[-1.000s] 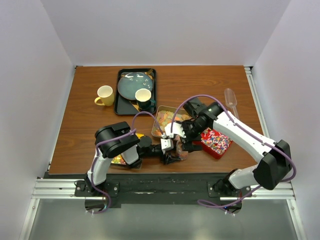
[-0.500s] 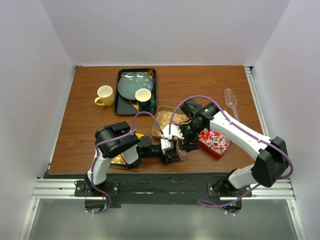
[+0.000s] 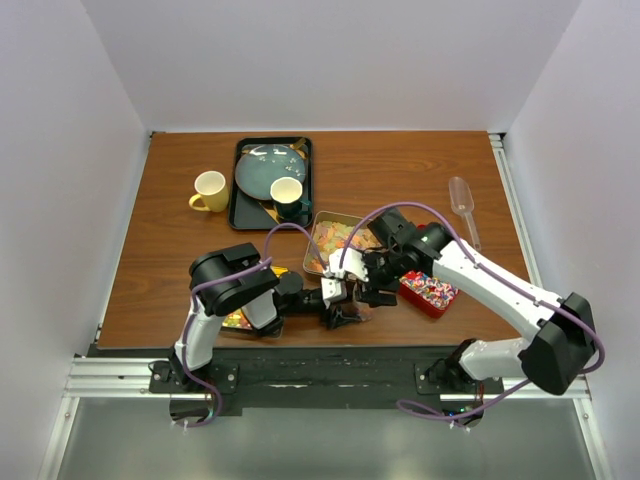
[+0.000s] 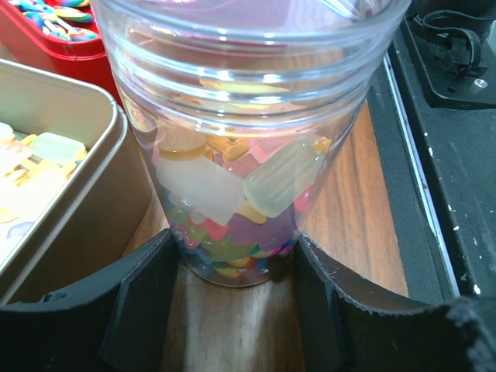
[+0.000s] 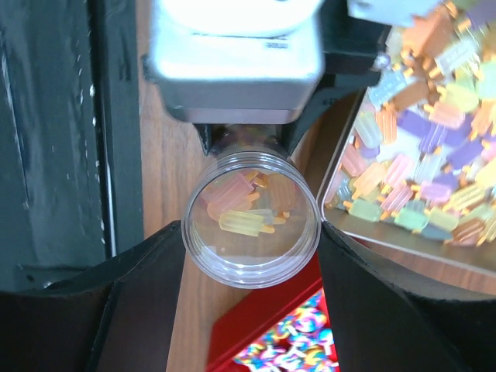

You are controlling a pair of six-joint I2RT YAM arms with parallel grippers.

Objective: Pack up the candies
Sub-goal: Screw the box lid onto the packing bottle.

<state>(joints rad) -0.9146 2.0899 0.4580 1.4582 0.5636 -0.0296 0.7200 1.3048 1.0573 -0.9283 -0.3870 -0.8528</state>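
right end effector closed round jar | tin, red tray adjacent

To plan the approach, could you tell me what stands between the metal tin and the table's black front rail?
The clear jar holding candies, flanked by the fingers of the left end effector, then bare wood; the left wrist view shows it.

Claw clamps clear jar (candies inside).
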